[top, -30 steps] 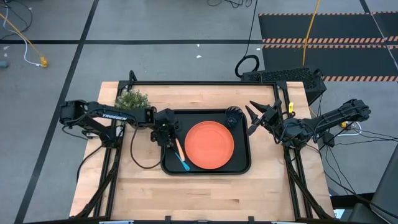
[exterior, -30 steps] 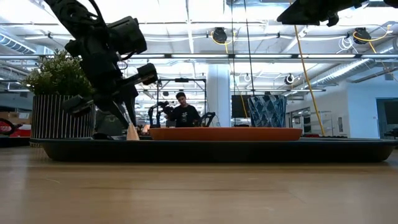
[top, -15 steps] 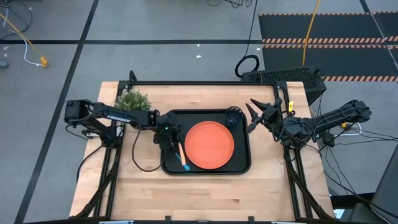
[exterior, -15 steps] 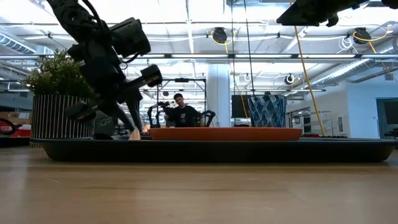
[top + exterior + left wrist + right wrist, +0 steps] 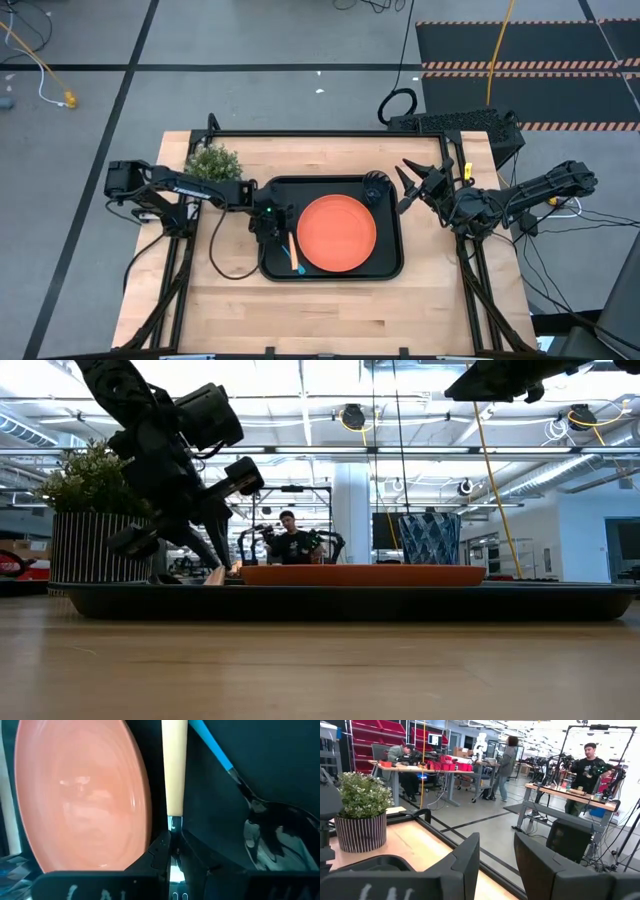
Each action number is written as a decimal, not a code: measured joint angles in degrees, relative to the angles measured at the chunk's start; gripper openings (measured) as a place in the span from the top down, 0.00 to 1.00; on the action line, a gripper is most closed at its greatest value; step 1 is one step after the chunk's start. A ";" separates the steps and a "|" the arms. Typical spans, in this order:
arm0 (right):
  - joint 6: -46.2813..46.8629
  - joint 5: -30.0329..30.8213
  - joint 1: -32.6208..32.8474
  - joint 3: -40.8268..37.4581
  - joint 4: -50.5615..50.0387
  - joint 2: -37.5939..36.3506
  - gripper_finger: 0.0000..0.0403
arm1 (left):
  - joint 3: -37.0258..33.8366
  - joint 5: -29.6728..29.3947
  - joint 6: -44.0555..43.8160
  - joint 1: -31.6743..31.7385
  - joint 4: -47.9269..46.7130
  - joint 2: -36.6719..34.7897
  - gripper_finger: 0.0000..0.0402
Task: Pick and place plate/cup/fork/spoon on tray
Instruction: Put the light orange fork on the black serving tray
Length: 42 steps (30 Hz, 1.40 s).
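The left gripper (image 5: 272,222) hangs low over the tray (image 5: 385,268), its jaws clenched on the fork (image 5: 175,770) at the metal end, tan handle pointing ahead, likely to lay it between the plate (image 5: 336,233) and the spoon (image 5: 260,817) flanking it. The cup (image 5: 375,187) sits in a tray corner nearest the right gripper (image 5: 418,188), whose jaws wait released above the wooden counter (image 5: 330,312). Behind stretches a bright workshop.

robotics lab — open hall | workbenches (image 5: 432,767) | red parts bins (image 5: 380,735) | people at rigs (image 5: 587,767)
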 joint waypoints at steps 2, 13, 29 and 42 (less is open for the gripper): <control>0.00 0.00 -0.01 0.00 -0.02 0.00 0.72 | 0.01 0.00 0.00 0.00 -0.06 0.00 0.92; 0.72 0.00 -0.01 0.00 -0.03 0.00 0.72 | 0.01 -0.03 -1.76 0.04 0.05 0.00 0.92; 0.83 0.00 0.00 0.00 -0.28 0.00 0.72 | 0.06 -1.37 -12.58 0.04 3.42 0.00 0.91; 0.85 -0.02 0.00 0.00 -0.28 0.00 0.72 | 0.06 -1.73 -10.08 0.00 2.15 0.00 0.78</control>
